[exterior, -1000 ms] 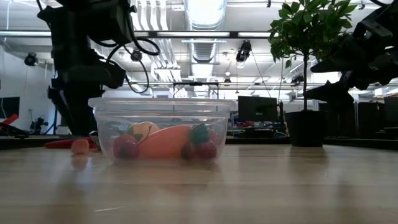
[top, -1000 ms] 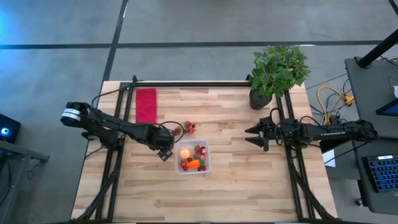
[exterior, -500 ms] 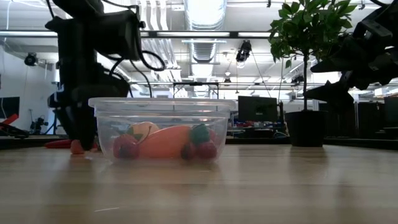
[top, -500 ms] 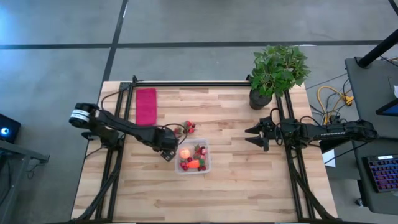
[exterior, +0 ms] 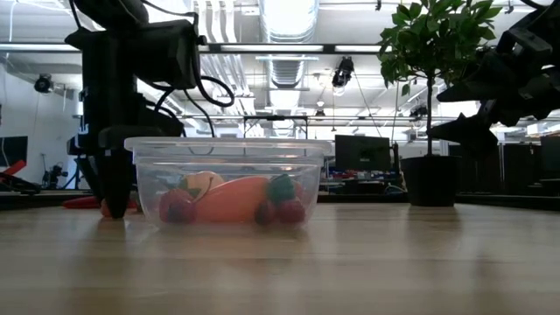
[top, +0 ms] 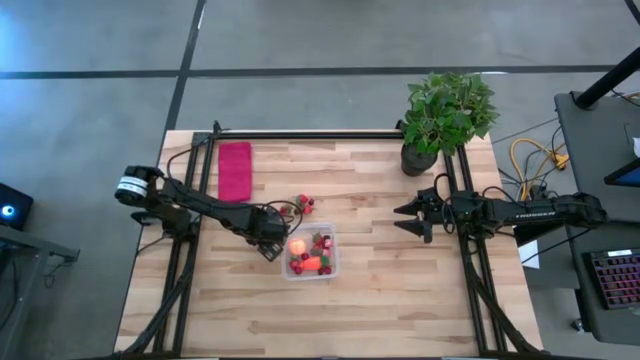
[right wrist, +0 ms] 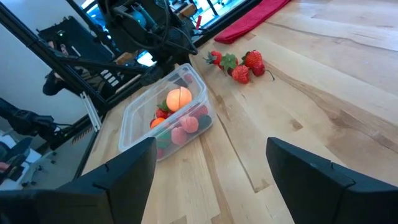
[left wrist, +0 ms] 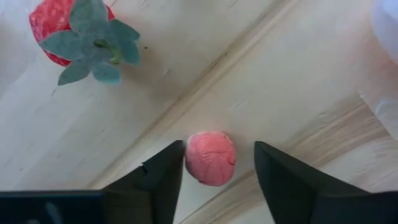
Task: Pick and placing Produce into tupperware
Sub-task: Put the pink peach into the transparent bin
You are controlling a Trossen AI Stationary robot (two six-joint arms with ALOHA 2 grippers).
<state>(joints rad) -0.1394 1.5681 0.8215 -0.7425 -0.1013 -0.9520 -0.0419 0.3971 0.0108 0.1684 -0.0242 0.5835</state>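
Observation:
The clear tupperware (top: pixel 310 252) stands mid-table and holds a pale orange round fruit (top: pixel 297 245), a carrot (top: pixel 313 263) and several red berries. My left gripper (top: pixel 268 241) points down at the table just left of the tupperware. It is open, with one finger on each side of a small pink-red berry piece (left wrist: pixel 210 158) that lies on the wood. A leafy strawberry (left wrist: pixel 68 28) lies just beyond it. A few more strawberries (top: pixel 301 205) lie farther back. My right gripper (top: pixel 405 218) is open and empty above the table's right part. My left gripper comes at the pink-red berry piece from above, fingers pointing down. One finger (left wrist: pixel 165 171) stands right against the berry's side (left wrist: pixel 188 158) and the other is clear of it. I cannot tell whether the near finger touches. The berry lies on the table.
A red cloth (top: pixel 235 170) lies at the far left. A potted plant (top: pixel 445 115) stands at the far right corner. The tupperware's wall (exterior: pixel 144 188) is right beside my left gripper (exterior: pixel 114 197). Bare wood lies along the table's near side.
My left gripper has gone down to the table beside the tupperware's left wall, coming over the pink-red berry piece, which has stayed where it was. My right gripper has kept still.

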